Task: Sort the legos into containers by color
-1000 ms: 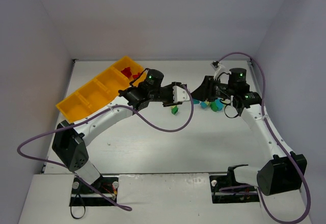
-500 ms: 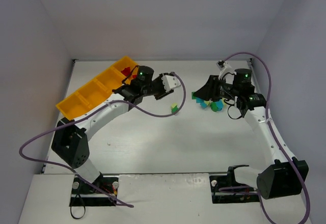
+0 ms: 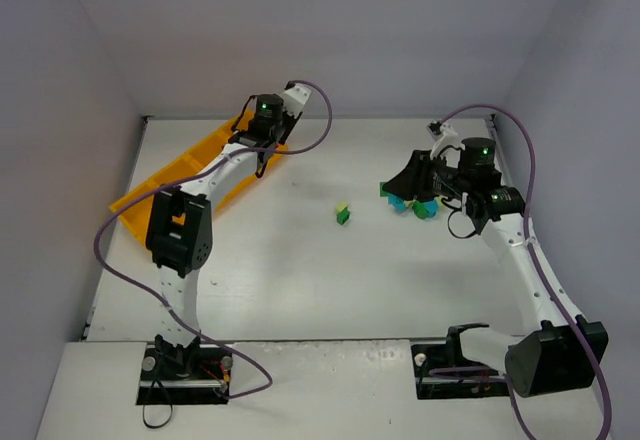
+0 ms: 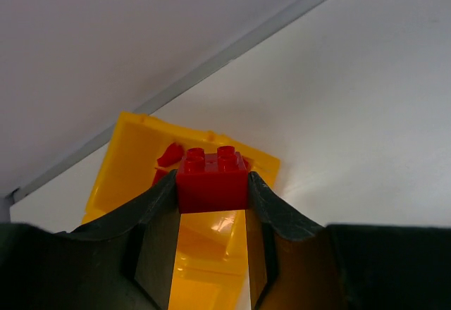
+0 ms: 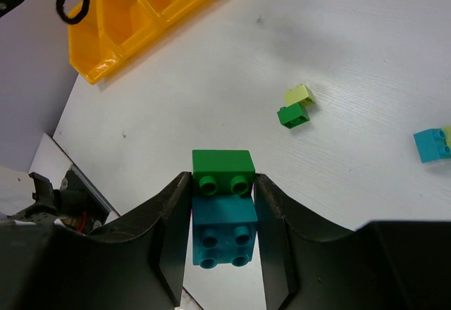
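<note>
The tray (image 3: 135, 198) lies slantwise along the far left of the table (image 3: 300, 280), one end near the back wall. The left arm reaches over that end. In its wrist view the left gripper (image 4: 212, 190) is closed on a red brick (image 4: 211, 169), studs up, pinched from both sides by the finger pads. Behind and below the brick is the tray's end compartment, with a small red piece (image 4: 169, 155) on its floor near the back wall. More red shows just beside the left finger, too hidden to make out. How high the brick sits above the compartment cannot be told.

The right wrist view catches the rest of the tray at its upper left. Three compartments show there, all plain yellow floor and walls.

The right gripper (image 5: 223, 183) is clamped on a stack (image 5: 223, 208) — a green brick (image 5: 223, 171) at the fingertips, joined to a blue brick (image 5: 224, 236) deeper between the fingers. It is held above the table at the right side, well apart from the tray.

Loose on the table, near the middle, a yellow-green brick (image 5: 300, 95) touches a small green one (image 5: 292, 115). Another blue piece (image 5: 430, 144) with a yellow-green bit on it lies at the right edge of that view. From above, a few blue and green bricks (image 3: 412, 206) sit just beside the right gripper.
</note>
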`<action>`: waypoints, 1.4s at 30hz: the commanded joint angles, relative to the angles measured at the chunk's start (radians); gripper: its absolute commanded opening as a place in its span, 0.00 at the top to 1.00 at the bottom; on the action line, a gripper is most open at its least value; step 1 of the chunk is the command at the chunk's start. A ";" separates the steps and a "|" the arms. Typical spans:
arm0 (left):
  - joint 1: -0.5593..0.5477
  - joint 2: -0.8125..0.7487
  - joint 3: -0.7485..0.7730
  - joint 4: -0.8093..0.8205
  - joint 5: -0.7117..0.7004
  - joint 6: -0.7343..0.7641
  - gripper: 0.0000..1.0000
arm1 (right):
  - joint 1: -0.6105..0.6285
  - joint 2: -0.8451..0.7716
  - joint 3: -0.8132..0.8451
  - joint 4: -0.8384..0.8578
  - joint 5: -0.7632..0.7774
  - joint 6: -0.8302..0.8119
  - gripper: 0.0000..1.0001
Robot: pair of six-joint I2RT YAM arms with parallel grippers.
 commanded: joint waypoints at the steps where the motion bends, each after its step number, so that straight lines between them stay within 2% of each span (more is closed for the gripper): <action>1: 0.026 0.061 0.157 0.039 -0.180 -0.053 1.00 | -0.005 -0.028 -0.005 0.029 0.009 -0.018 1.00; 4: 0.049 0.140 0.256 0.005 -0.229 -0.073 1.00 | -0.006 -0.030 -0.010 0.024 0.015 -0.018 1.00; 11: 0.090 0.248 0.362 -0.078 -0.312 -0.107 1.00 | -0.018 -0.033 -0.019 0.015 0.031 -0.025 1.00; 13: 0.100 0.250 0.356 -0.079 -0.308 -0.119 0.87 | -0.021 -0.034 -0.019 0.015 0.038 -0.023 1.00; 17: 0.109 0.256 0.353 -0.097 -0.306 -0.133 0.80 | -0.023 -0.027 -0.017 0.013 0.040 -0.028 1.00; 25: 0.115 0.257 0.354 -0.114 -0.295 -0.152 0.55 | -0.023 -0.017 -0.013 0.012 0.038 -0.031 1.00; 35: 0.117 0.204 0.374 -0.160 -0.269 -0.224 0.50 | -0.023 -0.022 -0.010 0.010 0.037 -0.028 1.00; 39: 0.113 0.106 0.331 -0.153 -0.167 -0.274 0.51 | -0.023 -0.014 0.004 0.012 0.037 -0.023 1.00; 42: 0.113 0.005 0.276 -0.154 -0.038 -0.320 0.51 | -0.023 -0.010 0.018 0.013 0.037 -0.020 1.00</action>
